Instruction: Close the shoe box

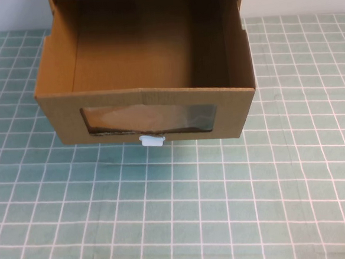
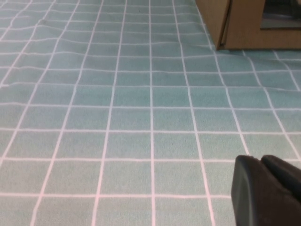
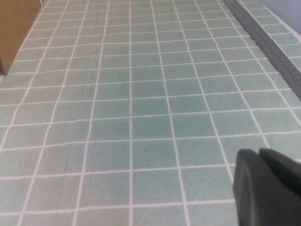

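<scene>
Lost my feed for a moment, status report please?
Left gripper and right gripper both low over the green grid mat, holding nothing. Brown cardboard drawer-style shoe box pulled open, empty. Nothing in the way.

Your shoe box [image 1: 147, 110] sits pulled open on the green grid mat [image 1: 178, 206], its inside bare. The white pull tab [image 1: 152, 140] hangs below the clear window [image 1: 150, 120]. Neither gripper shows here.

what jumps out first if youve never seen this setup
The shoe box at the far middle of the green grid mat: its drawer is pulled out, empty, window and white tab facing the robot. Neither arm shows from above; the left hand and right hand hang over bare mat.
</scene>
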